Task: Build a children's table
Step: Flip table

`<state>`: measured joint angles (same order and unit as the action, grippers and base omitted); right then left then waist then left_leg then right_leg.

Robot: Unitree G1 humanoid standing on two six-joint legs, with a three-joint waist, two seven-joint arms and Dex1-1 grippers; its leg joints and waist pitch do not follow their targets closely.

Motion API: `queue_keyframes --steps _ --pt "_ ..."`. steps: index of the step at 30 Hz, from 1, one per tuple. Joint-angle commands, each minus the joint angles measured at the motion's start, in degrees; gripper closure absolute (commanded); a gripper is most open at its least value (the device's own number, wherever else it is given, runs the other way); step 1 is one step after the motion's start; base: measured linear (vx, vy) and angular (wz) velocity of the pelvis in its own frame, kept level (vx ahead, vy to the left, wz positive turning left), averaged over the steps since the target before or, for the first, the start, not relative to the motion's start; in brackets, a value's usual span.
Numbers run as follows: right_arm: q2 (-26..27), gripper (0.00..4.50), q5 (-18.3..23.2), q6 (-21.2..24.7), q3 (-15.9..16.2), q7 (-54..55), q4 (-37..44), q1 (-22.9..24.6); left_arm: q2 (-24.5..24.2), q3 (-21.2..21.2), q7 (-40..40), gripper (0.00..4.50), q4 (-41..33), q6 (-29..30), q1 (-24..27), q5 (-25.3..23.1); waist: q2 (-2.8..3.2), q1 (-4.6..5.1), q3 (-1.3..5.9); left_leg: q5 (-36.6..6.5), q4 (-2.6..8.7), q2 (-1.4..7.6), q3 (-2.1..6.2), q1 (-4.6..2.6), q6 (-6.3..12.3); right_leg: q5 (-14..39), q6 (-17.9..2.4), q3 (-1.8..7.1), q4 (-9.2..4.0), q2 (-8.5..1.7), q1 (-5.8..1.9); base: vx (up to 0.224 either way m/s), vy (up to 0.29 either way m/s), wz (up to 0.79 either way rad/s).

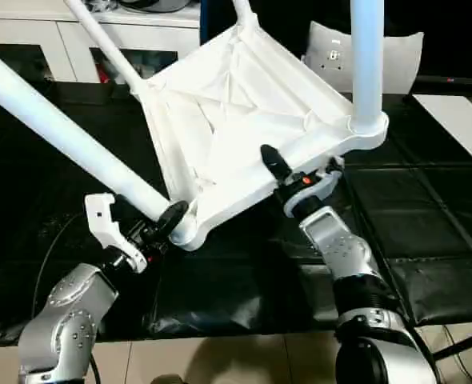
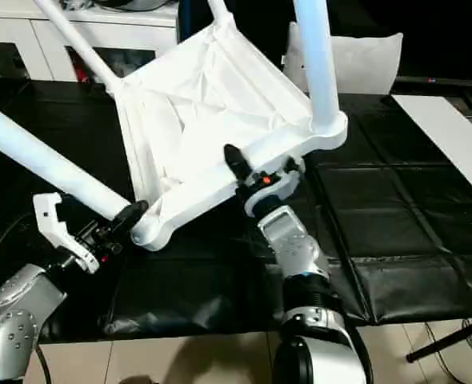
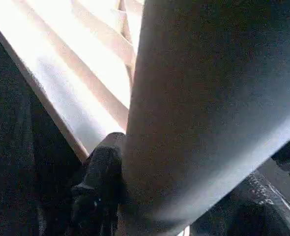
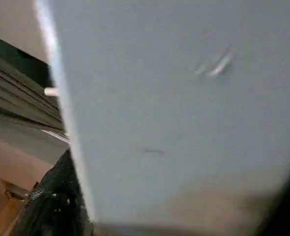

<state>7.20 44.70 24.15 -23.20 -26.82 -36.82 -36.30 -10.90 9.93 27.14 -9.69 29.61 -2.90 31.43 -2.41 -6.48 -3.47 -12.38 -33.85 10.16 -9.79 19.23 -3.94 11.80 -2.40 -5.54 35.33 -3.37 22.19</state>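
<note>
The white table top [image 1: 244, 104] is tilted up on the black mat with its ribbed underside facing me. Tube legs stand in its corner sockets: one long leg [image 1: 60, 128] runs off to the upper left, one [image 1: 366, 64] rises at the right corner, and two more [image 1: 108, 40] stick out at the back. My left gripper [image 1: 168, 218] is shut on the long leg just above the near-left socket; the left wrist view has that leg [image 3: 204, 108] close up. My right gripper [image 1: 278, 170] sits at the top's near rim, astride its edge.
A black mat [image 1: 412, 208] covers the work surface, with tan floor at its near edge. A grey-white cushion [image 1: 396, 56] leans behind the right corner. White cabinets [image 1: 28, 32] stand at the back left. A white board [image 1: 468, 120] lies at the right.
</note>
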Motion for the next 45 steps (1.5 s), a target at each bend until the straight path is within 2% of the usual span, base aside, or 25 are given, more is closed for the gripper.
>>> queue_keyframes --steps 1,4,10,13,16,17,19,22,24,27,29,31,34,36,39,45 --pt "0.9 1.45 2.4 1.4 1.4 -3.7 1.7 -4.2 0.7 -5.4 2.8 2.39 1.4 2.8 0.6 0.6 0.83 0.07 3.85 -1.2 3.79 3.42 0.96 0.27 1.45 1.4 -10.9 4.13 -3.08 -5.64 -3.29 0.000 0.000 0.00" --pt "0.7 1.79 2.4 2.5 1.1 -3.5 1.0 -4.6 0.4 -5.5 2.8 2.39 1.5 2.7 0.7 0.5 0.81 0.06 3.83 -1.5 3.81 3.40 0.93 0.26 1.36 2.0 -10.9 4.13 -3.13 -5.65 -3.25 0.000 0.000 0.00" --pt "0.0 2.20 1.7 2.7 0.8 -3.4 -0.2 -5.1 -0.2 -5.9 3.3 2.39 1.5 2.4 0.8 -0.3 0.74 0.00 3.87 -1.1 3.74 3.36 0.92 0.32 1.42 2.4 -10.7 4.10 -3.15 -5.70 -3.30 0.000 0.000 0.00" --pt "-0.2 2.40 0.8 1.8 1.0 -3.3 -0.4 -5.2 -1.2 -6.5 3.6 2.39 1.5 1.9 0.9 -1.6 0.67 0.01 4.01 0.3 3.63 3.35 0.96 0.39 1.82 0.8 -10.7 4.04 -2.89 -5.61 -3.27 0.000 0.000 0.00" --pt "-0.2 2.43 0.3 0.4 0.8 -2.9 -0.1 -5.4 -1.9 -6.9 3.4 2.39 1.1 1.5 1.0 -2.5 0.66 0.04 4.31 2.9 3.29 3.21 0.94 0.57 2.75 -3.5 -11.5 4.05 -2.34 -5.53 -3.31 0.000 0.000 0.00" --pt "-0.2 2.48 0.3 0.2 0.7 -2.8 0.1 -5.4 -1.7 -6.5 3.5 2.05 1.0 1.3 1.0 -2.1 0.62 -0.03 4.51 4.2 3.05 3.16 0.93 0.72 3.30 -5.4 -11.9 4.04 -2.05 -5.49 -3.24 0.000 0.000 0.00" --pt "-0.5 2.53 0.6 -0.7 0.0 -2.0 0.9 -5.5 -1.5 -5.7 3.6 1.72 0.8 0.3 1.0 -1.8 0.60 -0.01 4.40 4.8 2.88 3.05 0.84 0.99 4.08 -6.8 -12.6 4.06 -1.93 -5.41 -3.09 0.000 0.000 0.00" --pt "-0.9 2.55 0.9 -1.4 -1.1 -0.8 2.3 -5.3 -2.2 -5.4 4.4 1.66 0.5 -0.8 1.5 -2.0 0.72 -0.05 4.15 1.5 3.08 3.23 0.76 0.85 3.55 -2.0 -12.1 4.04 -2.42 -5.54 -3.00 0.000 0.000 0.00" --pt "-1.7 2.57 0.9 -2.5 -2.1 -0.1 3.2 -5.1 -3.1 -4.6 6.0 1.36 -0.2 -1.1 2.6 -1.0 0.82 0.07 4.13 0.8 3.16 3.30 0.83 0.83 2.78 -0.8 -11.6 4.01 -2.46 -5.50 -2.98 0.000 0.000 0.00" --pt "-2.1 2.59 0.8 -3.1 -2.6 0.2 3.5 -5.0 -3.7 -4.1 6.9 1.29 -0.4 -1.7 3.3 -0.8 0.83 0.21 4.06 0.4 3.19 3.23 0.80 0.88 2.49 -0.6 -11.5 4.06 -2.51 -5.44 -2.95 0.000 0.000 0.00" --pt "-2.6 2.59 0.7 -4.4 -3.1 0.6 4.4 -4.7 -3.7 -2.5 7.4 0.87 -0.6 -2.2 3.9 0.3 0.78 0.14 4.04 -0.1 3.17 3.19 0.71 0.81 2.36 -0.4 -11.6 4.10 -2.54 -5.40 -2.91 0.000 0.000 0.00" --pt "-2.6 2.59 1.0 -4.7 -3.5 0.8 4.8 -4.6 -3.7 -1.9 7.7 0.91 -0.7 -2.5 4.1 0.7 0.76 0.04 4.10 0.1 3.16 3.21 0.73 0.83 2.23 -0.4 -11.6 4.08 -2.45 -5.41 -2.96 0.000 0.000 0.00" --pt "-2.7 2.59 1.7 -5.4 -4.4 1.4 6.5 -4.0 -4.8 -1.8 10.0 0.46 -1.1 -2.1 5.6 2.0 0.76 0.04 4.13 0.4 3.13 3.27 0.75 0.73 2.40 -1.2 -11.4 4.06 -2.35 -5.29 -2.85 0.000 0.000 0.00" --pt "-2.8 2.59 1.3 -5.7 -4.2 2.1 8.2 -3.2 -7.0 -3.6 12.8 0.45 -2.1 -1.3 7.5 1.6 0.81 -0.06 4.19 1.5 3.10 3.20 0.76 0.65 2.85 -2.2 -11.1 4.02 -2.18 -5.16 -2.71 0.000 0.000 0.00" --pt "-3.1 2.59 -1.0 -6.9 -2.5 2.8 12.3 -1.3 -10.1 -5.7 16.0 0.05 -4.4 -1.3 9.7 0.5 0.74 -0.04 4.09 1.8 3.12 3.17 0.69 0.74 3.33 -2.4 -10.7 4.07 -2.20 -5.13 -2.70 0.000 0.000 0.00" --pt "-4.3 2.60 -5.2 -8.8 -0.7 6.5 19.6 1.4 -14.4 -7.2 18.3 0.00 -11.3 0.2 10.9 1.2 0.61 0.02 3.74 0.0 3.41 3.18 0.65 0.63 1.81 0.8 -9.8 4.12 -2.41 -5.03 -2.64 0.000 0.000 0.00"
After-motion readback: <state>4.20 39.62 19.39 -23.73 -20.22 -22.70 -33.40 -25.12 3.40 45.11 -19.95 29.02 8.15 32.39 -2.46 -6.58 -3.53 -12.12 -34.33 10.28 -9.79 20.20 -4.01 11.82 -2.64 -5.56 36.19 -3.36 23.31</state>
